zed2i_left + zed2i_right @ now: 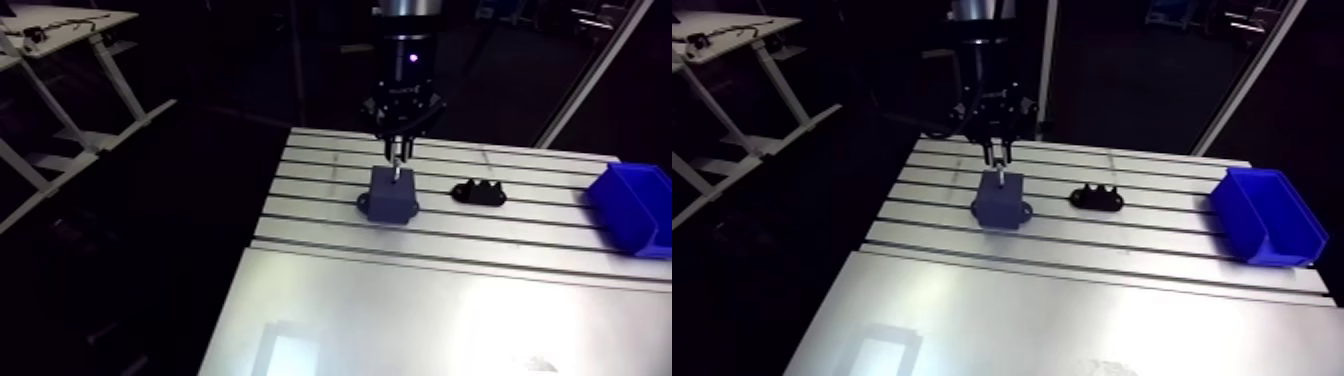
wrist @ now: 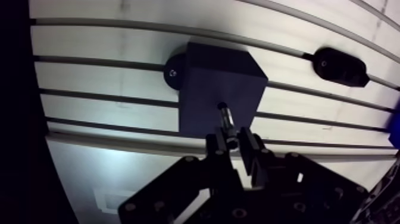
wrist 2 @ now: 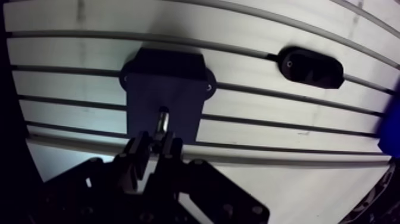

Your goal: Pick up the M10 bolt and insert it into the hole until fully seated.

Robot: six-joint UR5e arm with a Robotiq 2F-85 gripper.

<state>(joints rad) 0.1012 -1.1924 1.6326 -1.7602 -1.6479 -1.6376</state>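
A dark blue block [image 2: 220,83] with side mounting tabs is fixed on the slotted table [image 1: 520,215]. My gripper [image 2: 233,143] hangs directly over it, shut on the M10 bolt [image 2: 226,116], whose metal shank points down at the block's top face. In the arm view the gripper [image 1: 398,152] sits just above the block [image 1: 390,195], with the bolt tip at or just above the top surface. The hole itself shows as a dark spot at the bolt's tip.
A black holder with rounded recesses [image 1: 478,192] lies on the table to the block's right. A blue bin [image 1: 635,205] stands at the table's right edge. A smooth plate [image 1: 450,320] covers the near part of the table.
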